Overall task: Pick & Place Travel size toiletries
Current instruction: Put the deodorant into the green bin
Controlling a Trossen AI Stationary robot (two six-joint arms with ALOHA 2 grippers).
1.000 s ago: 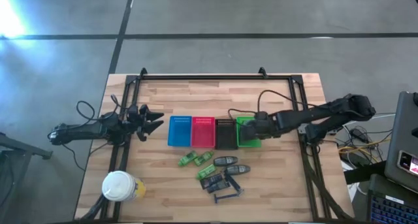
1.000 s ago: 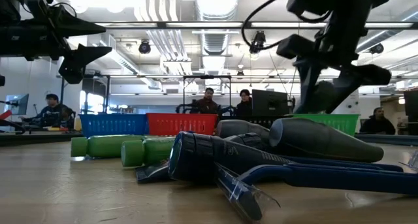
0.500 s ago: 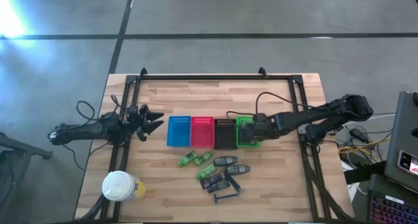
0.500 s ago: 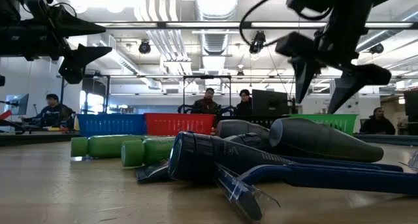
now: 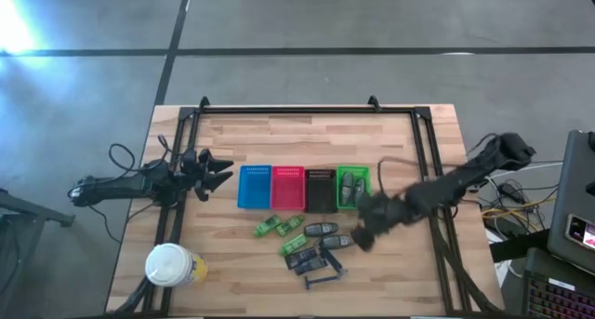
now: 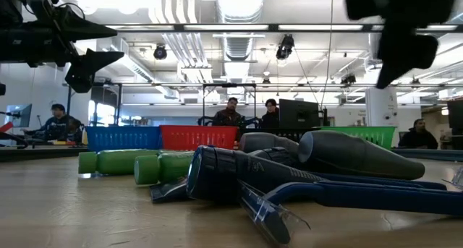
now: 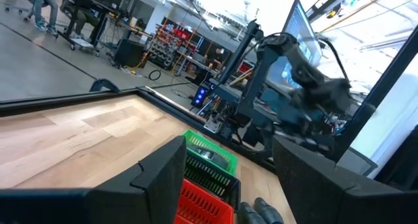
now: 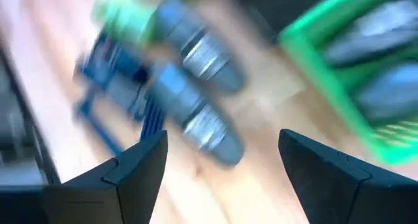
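Tool, right point(image 8: 222, 178) | open, empty | above grey tubes point(image 8: 196, 93) | left parked, apparently open

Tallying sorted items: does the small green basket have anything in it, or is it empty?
Not empty. The small green basket holds grey tapered tubes; the high and right wrist views show them lying inside.

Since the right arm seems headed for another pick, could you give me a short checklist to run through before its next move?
1. Right gripper open and holding nothing: ok.
2. Grey tubes lying inside the green basket: ok.
3. Two more grey tubes lying free on the table, ahead of the right gripper: ok.
4. Left gripper parked beside the blue basket, away from the pile: ok.
5. Right gripper lined up with one tube: cannot tell, blurred.
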